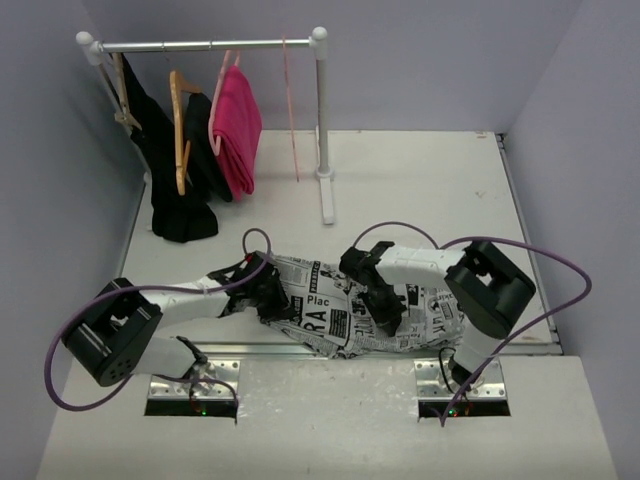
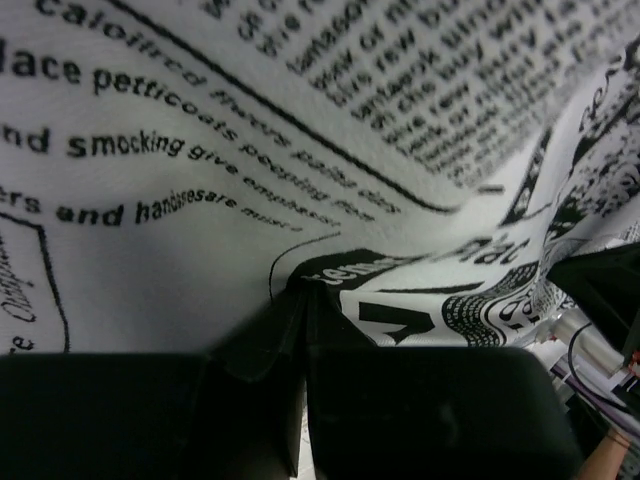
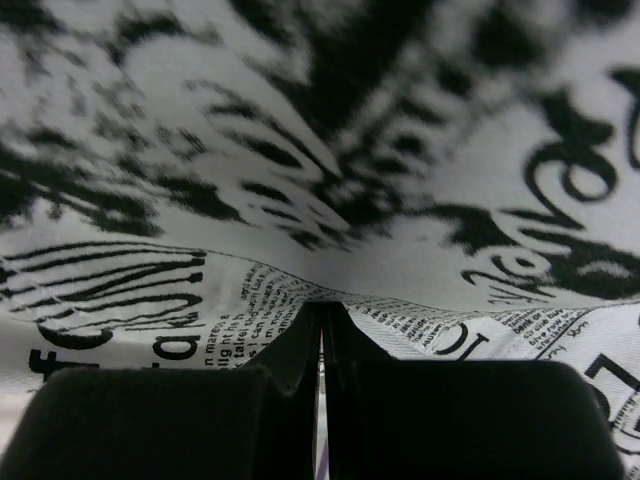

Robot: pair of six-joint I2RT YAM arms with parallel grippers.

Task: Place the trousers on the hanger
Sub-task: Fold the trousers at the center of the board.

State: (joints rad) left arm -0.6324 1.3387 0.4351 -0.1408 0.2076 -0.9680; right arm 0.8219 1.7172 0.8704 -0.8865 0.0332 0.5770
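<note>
The trousers [image 1: 335, 312], white with black newspaper print, lie crumpled on the table near its front edge, between my two arms. My left gripper [image 1: 276, 300] is at their left end. In the left wrist view its jaws [image 2: 303, 292] are shut, with a fold of the printed cloth [image 2: 250, 150] pinched at the tips. My right gripper [image 1: 386, 312] is pressed into the middle of the trousers. Seen from the right wrist, it [image 3: 321, 306] is shut on a ridge of cloth [image 3: 330, 180]. The hanger [image 1: 292, 110], thin, pink and bare, hangs from the rail at the back.
A white garment rack [image 1: 322, 120] stands at the back left. Its rail carries wooden hangers [image 1: 180, 130] with black garments [image 1: 178, 195] and a bright pink garment [image 1: 238, 130]. Purple cables [image 1: 545, 300] loop beside both arms. Grey walls close in on both sides.
</note>
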